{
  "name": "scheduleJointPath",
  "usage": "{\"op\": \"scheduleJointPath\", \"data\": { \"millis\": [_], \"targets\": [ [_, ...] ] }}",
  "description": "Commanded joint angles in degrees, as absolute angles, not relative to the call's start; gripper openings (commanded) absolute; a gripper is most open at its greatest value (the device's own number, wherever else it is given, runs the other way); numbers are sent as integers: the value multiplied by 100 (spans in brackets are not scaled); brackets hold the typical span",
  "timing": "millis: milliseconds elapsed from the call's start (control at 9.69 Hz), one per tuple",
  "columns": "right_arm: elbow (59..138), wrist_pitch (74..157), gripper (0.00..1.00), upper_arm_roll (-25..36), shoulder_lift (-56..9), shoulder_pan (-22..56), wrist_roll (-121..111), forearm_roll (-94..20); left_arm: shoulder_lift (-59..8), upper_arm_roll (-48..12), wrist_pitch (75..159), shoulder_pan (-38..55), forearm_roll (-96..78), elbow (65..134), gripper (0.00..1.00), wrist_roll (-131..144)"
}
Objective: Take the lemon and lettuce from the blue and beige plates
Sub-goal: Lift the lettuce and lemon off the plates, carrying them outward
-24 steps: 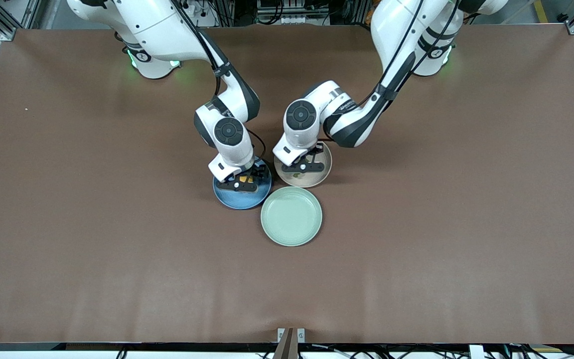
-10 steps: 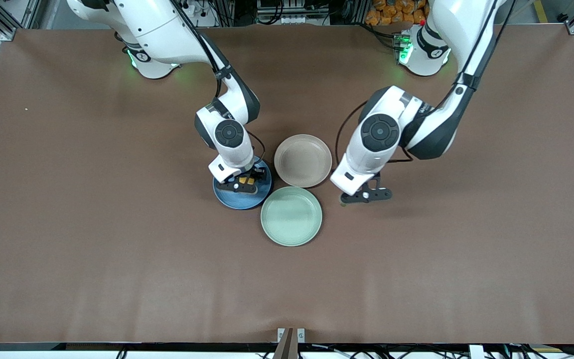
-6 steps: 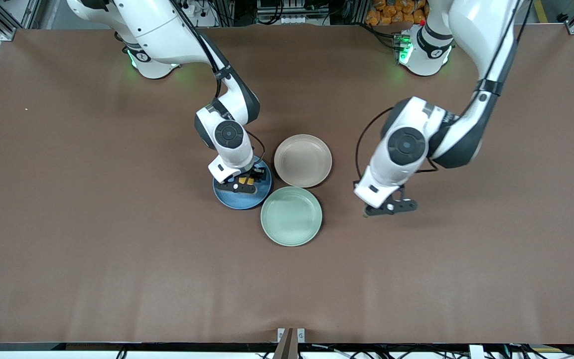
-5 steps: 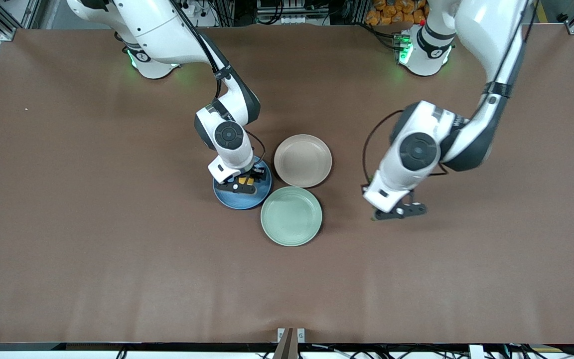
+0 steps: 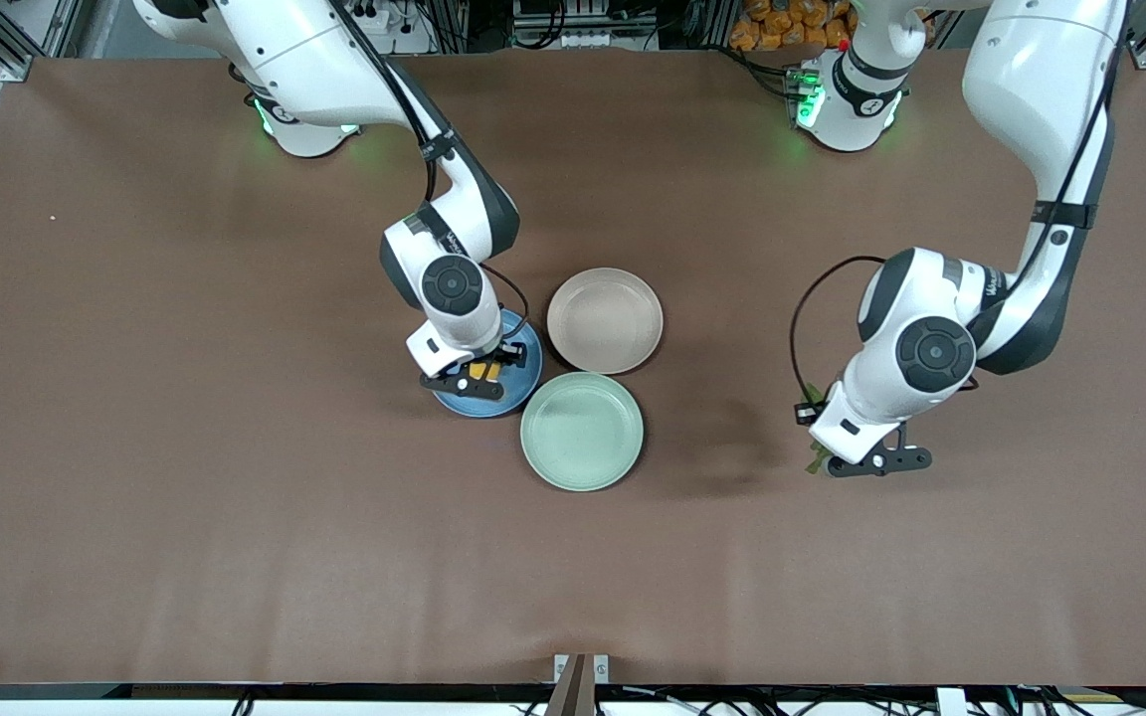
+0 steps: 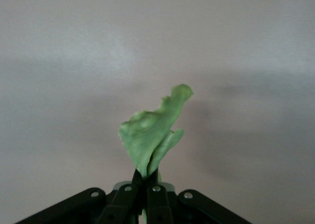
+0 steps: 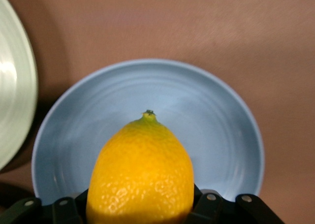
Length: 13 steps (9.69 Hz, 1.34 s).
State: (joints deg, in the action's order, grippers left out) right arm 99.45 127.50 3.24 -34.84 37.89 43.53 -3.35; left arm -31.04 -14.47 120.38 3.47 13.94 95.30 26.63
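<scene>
Front view: the right gripper (image 5: 478, 376) hung low over the blue plate (image 5: 523, 360), shut on the lemon (image 5: 478, 371). The beige plate (image 5: 605, 320) sat bare just beside it, with a mint-green plate (image 5: 582, 431) touching both. The left gripper (image 5: 869, 463) was well away from the plates, over the bare table (image 5: 235, 517) toward the left arm's end. A bit of green lettuce (image 5: 816, 459) stuck out beside it.

Left wrist view: the fingers (image 6: 129, 197) pinched the lettuce (image 6: 151, 135) tight at its bottom end. The leaf stood out straight from the tips, its long way in line with them. Only table lay under it.

Right wrist view: the lemon (image 7: 141, 175) sat snug between the pads, stem tip pointing out from the gripper. The blue plate (image 7: 216, 115) lay right under it, so I think the next move is straight up and off the plate.
</scene>
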Motion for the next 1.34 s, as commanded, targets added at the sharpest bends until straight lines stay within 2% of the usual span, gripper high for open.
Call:
{"op": "scheduleJointPath", "data": {
  "millis": [0,619,722,825,1238],
  "targets": [
    [9328,11869,35,272,-3463,3534,4089,-404,-3304,-1512,12103,273,1879,9536,0,2558],
    [8386,10637,35,281,-3454,2963,3369,-413,-3524,-1547,12348,17,1819,9536,0,2206],
    [8272,10522,34,273,-3445,2858,3349,-413,-3533,-1556,12383,44,1863,9536,55,2206],
    [8184,10425,34,281,-3445,2778,3331,-413,-3559,-1556,12488,140,1915,9571,100,2223],
    [8016,9933,34,299,-3314,2330,2455,-396,-3481,-1582,12700,114,1759,9668,100,2294]
  ]
}}
